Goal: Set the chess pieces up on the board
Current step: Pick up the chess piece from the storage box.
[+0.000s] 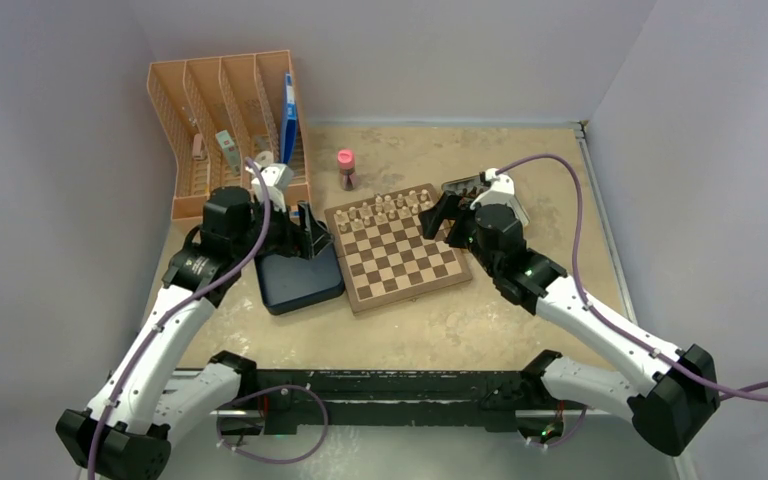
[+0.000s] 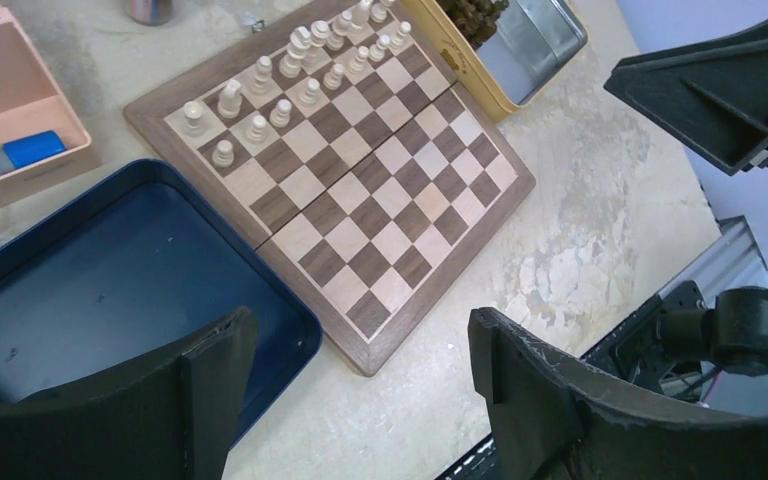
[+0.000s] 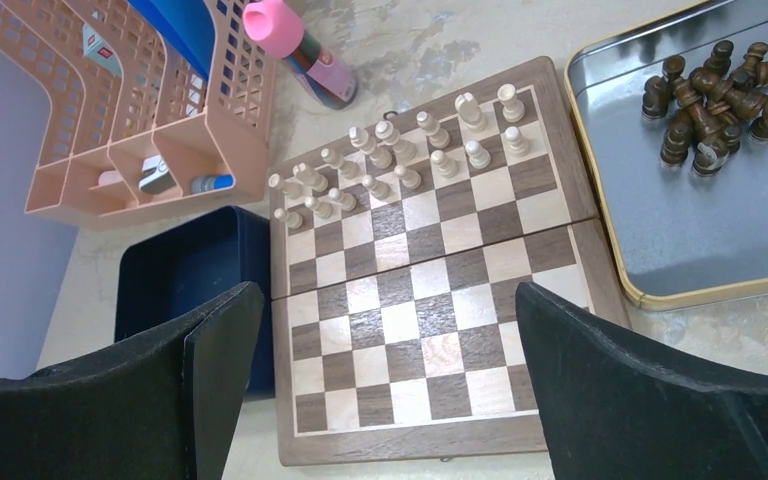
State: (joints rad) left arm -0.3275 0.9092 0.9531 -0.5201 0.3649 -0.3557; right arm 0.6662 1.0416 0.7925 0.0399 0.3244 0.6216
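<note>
None of the dark pieces (image 3: 705,100) stands on the board (image 3: 430,330) yet; they lie heaped, mostly on their sides, in the tin tray (image 3: 680,230) just right of it. Count unclear, heap too tangled. My right claw (image 3: 388,295) and left claw (image 2: 355,325) both hang spread wide, empty. Risks: pinching two tangled pieces at once, one skidding on slick metal, a toppled set-down, wide fingers sweeping the pale pieces (image 3: 400,160).

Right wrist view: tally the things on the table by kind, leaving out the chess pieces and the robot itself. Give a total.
chessboard: 1
dark blue box: 1
gold-rimmed metal tray: 1
peach mesh desk organiser: 1
pink-capped bottle: 1
Total: 5
</note>
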